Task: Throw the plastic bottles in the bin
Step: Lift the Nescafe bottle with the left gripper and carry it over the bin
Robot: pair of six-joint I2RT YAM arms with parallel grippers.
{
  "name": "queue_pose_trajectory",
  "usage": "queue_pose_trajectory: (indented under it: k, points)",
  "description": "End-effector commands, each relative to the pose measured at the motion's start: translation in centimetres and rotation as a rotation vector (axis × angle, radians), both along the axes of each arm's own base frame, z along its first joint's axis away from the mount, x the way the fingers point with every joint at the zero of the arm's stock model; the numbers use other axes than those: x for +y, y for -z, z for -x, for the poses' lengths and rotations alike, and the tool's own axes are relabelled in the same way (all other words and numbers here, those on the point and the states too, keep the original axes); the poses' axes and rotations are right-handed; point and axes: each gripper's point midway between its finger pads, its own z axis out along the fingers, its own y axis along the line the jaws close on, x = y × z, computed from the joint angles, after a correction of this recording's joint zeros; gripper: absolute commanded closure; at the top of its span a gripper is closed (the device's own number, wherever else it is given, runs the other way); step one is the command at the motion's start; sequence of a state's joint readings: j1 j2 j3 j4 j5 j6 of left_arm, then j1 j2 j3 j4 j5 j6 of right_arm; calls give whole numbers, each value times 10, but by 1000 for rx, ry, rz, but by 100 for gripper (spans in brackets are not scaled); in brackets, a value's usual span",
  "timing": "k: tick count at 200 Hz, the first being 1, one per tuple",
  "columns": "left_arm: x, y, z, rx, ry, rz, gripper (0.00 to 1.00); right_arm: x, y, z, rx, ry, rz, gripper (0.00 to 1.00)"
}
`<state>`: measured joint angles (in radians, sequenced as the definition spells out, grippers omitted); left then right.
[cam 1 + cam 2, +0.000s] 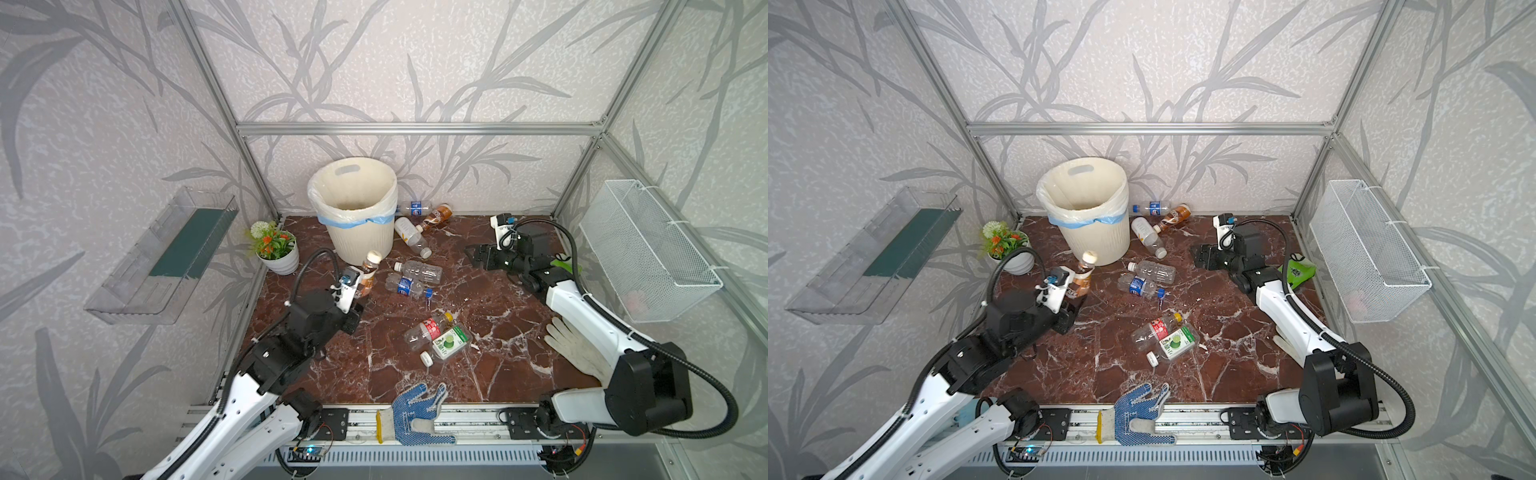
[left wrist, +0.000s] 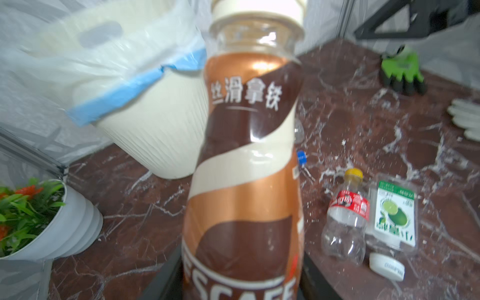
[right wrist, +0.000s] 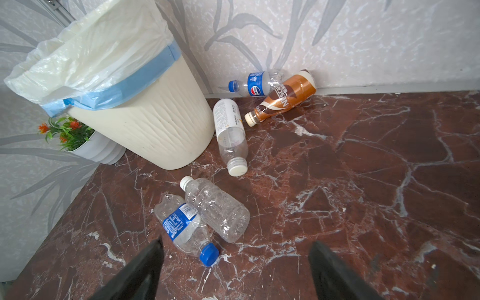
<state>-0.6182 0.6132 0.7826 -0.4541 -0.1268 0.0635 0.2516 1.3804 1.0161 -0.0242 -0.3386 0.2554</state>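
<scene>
Nescafé latte bottle fills the left wrist view, cap up, gripped low on its body by the left gripper, just in front of the bin at the back edge of the marble tabletop. Right gripper stands wide and empty. We anticipate two faults: the slick label slips between the jaws, or an early release strikes the rim or snags the liner bag.

Blurred brown coffee bottle fills the left wrist view, cap and base cut off, hiding most of the jaws. In a top view the right arm covers much of a white glove
</scene>
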Motion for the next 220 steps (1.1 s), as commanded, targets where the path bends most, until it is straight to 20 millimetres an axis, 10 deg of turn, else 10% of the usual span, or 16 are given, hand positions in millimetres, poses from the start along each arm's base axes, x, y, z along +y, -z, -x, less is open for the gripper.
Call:
queue_pose_trajectory:
  k: [1,82,104,137,150,157,167,220]
  points:
    - [11,-48,1,-210,-44,108,47,14,-19,0,-48,-32,11,12]
    - [29,-176,14,-558,-84,217,48,43,-30,25,-123,-95,15,12]
    - [25,-218,-27,-535,-192,100,42,48,-21,30,-111,-108,7,12]
    - [35,-277,-152,-377,-234,221,35,57,-5,31,-79,-129,-16,12]
    - [37,-263,-213,-236,-254,243,22,62,-4,33,-80,-141,-31,12]
    - [32,-255,-230,-170,-245,229,3,64,-3,36,-80,-147,-36,12]
    - [18,-234,-245,-66,-193,196,1,66,0,40,-76,-151,-37,12]
    - [-3,-222,-219,13,-119,110,1,58,22,46,-40,-139,13,12]
